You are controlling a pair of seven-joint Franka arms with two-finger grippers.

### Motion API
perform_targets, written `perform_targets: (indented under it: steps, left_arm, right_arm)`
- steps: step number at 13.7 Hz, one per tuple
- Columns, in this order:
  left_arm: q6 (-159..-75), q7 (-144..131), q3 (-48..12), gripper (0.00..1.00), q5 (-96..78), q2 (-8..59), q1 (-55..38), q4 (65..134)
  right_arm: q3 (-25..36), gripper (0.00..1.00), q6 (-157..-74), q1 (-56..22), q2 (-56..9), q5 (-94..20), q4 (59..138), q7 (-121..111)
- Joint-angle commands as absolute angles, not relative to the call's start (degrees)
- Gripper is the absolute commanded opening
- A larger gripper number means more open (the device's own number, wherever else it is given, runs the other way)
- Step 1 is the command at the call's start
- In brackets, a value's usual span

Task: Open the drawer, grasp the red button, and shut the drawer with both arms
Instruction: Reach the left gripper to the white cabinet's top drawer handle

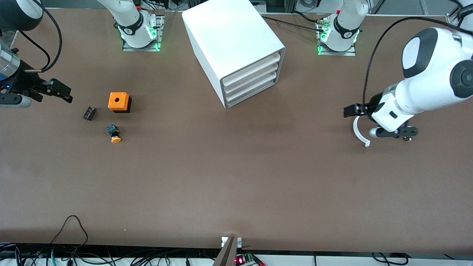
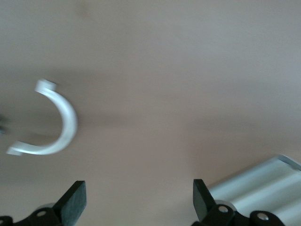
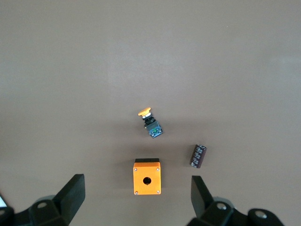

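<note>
Two grippers hang open and empty – the left gripper [image 1: 360, 119] over a white plastic arc [image 1: 359, 132], the right gripper [image 1: 55, 90] beside the orange box [image 1: 119, 102]. All drawers [image 1: 251, 82] sit shut in the smooth white cabinet [image 1: 232, 48], whose fronts face the left arm's end, so that arm looks better placed to pull – the red button isn't visible

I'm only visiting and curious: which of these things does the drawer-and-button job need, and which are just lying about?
For the job:
- white cabinet, drawers shut; red button not visible
- left gripper, open
- right gripper, open

Lying about:
- orange box
- orange-capped button
- dark cylinder
- white curved piece
</note>
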State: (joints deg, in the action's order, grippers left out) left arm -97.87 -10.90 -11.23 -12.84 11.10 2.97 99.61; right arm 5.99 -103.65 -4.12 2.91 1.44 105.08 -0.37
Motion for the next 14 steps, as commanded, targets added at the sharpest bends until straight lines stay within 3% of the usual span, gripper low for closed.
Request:
perform_targets:
  steps: [1,8,14]
  left_arm:
    - [-98.2,-4.8,-11.3,1.0,-22.6,13.0,3.9,104.3]
    - [-101.2,19.5,-11.6,1.0,-52.9,24.3,-1.7,115.5]
    - [-106.0,22.1,-20.7,1.0,-61.5,24.0,-3.5,123.6]
  right_arm:
    - [5.9,1.0,-103.7,-4.1,3.1,2.2,104.9,-0.2]
    - [5.4,1.0,-103.7,-4.7,3.0,2.2,104.6,-0.1]
    - [5.3,1.0,-103.7,-4.7,3.2,2.1,104.6,-0.1]
